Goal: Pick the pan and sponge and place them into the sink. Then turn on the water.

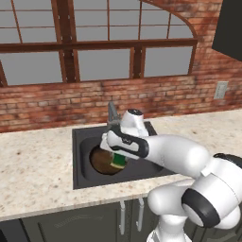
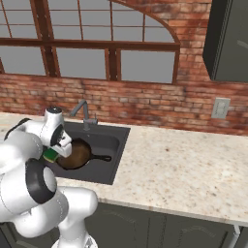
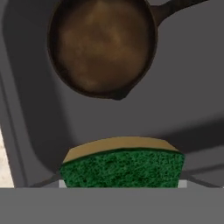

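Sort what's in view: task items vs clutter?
Job:
pan, lying in the sink
sponge, held in the tool above the basin
faucet, no water running

Not part of it:
wall outlet
window
upper cabinet

Dark brown-bottomed pan (image 3: 103,46) flat in grey sink (image 3: 183,100), green-and-yellow sponge (image 3: 122,168) above the basin.
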Available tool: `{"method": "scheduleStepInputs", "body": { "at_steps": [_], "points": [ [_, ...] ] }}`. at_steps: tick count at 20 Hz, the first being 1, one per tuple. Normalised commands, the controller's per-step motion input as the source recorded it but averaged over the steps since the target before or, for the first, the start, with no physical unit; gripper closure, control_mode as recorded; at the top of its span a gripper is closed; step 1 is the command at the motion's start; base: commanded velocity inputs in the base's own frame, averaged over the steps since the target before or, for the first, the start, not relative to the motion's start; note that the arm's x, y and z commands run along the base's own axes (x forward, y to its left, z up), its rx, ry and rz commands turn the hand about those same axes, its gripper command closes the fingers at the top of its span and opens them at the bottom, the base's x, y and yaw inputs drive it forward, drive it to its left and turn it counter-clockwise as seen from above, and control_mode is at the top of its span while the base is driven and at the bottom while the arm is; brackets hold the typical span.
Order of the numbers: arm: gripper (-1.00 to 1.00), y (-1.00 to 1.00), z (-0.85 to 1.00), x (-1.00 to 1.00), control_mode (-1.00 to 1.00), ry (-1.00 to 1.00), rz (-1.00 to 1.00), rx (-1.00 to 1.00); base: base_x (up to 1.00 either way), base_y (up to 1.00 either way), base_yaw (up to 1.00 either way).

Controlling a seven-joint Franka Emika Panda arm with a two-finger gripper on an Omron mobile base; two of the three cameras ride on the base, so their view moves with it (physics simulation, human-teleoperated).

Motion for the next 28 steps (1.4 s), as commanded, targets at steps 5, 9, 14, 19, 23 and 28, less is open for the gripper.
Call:
{"method": "scheduleStepInputs", "body": {
  "at_steps": [5,9,14,19,23,28],
  "points": [
    [1.0,-0.56,0.0,0.26,-1.0,0.0,0.0,0.0,0.0,0.0,0.0],
    [1.0,-0.39,-0.1,0.3,-1.0,0.0,0.0,-0.01,0.0,0.0,0.0],
    [1.0,-0.23,-0.2,0.44,-1.0,0.0,0.0,-0.01,0.0,0.0,0.0],
    [1.0,-0.18,-0.27,0.6,-1.0,0.0,0.0,0.0,0.0,0.0,0.0],
    [1.0,-0.11,-0.32,0.54,-1.0,0.0,0.02,0.0,0.0,0.0,0.0],
    [1.0,-0.03,-0.36,0.48,-1.0,0.0,0.02,-0.01,0.0,0.0,0.0]
  ]
}}
